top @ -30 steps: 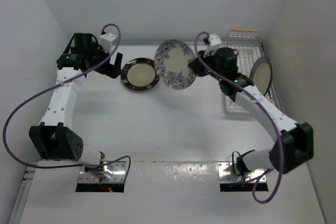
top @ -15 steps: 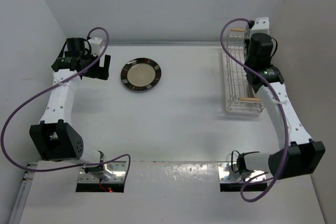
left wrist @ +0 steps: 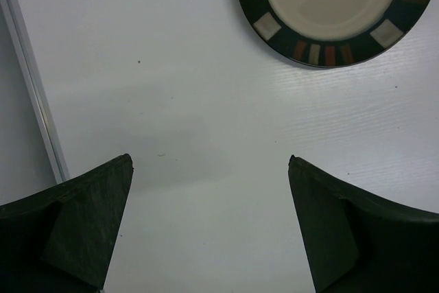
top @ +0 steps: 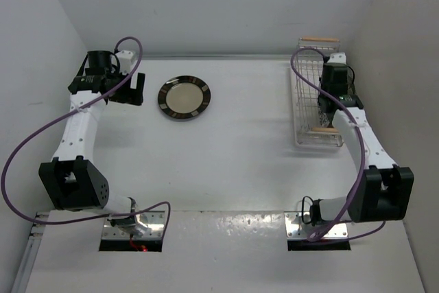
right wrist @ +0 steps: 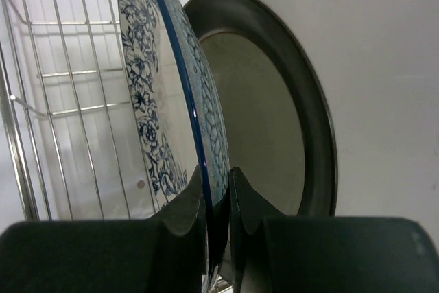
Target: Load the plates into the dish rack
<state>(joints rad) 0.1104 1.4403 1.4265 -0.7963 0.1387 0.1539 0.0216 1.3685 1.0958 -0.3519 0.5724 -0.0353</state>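
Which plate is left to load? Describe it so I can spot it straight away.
On the far part of the white table, left of the dish rack, one plate lies flat beside the open left gripper. Unlike the blue floral plate and grey-rimmed plate standing in the rack, it has a dark rim with coloured blocks around a cream centre.

The dish rack (top: 299,104) stands at the far right of the table (top: 226,169). Inside it two plates stand on edge, face to face: the gripped plate (right wrist: 154,101), its rim between the right gripper (right wrist: 217,184) fingers, and the second plate (right wrist: 274,121) just beside it, perhaps touching. Well left of the rack a third plate (top: 184,97) lies flat on the table. Farther left still is the left gripper (top: 134,89), near that plate but apart from it.
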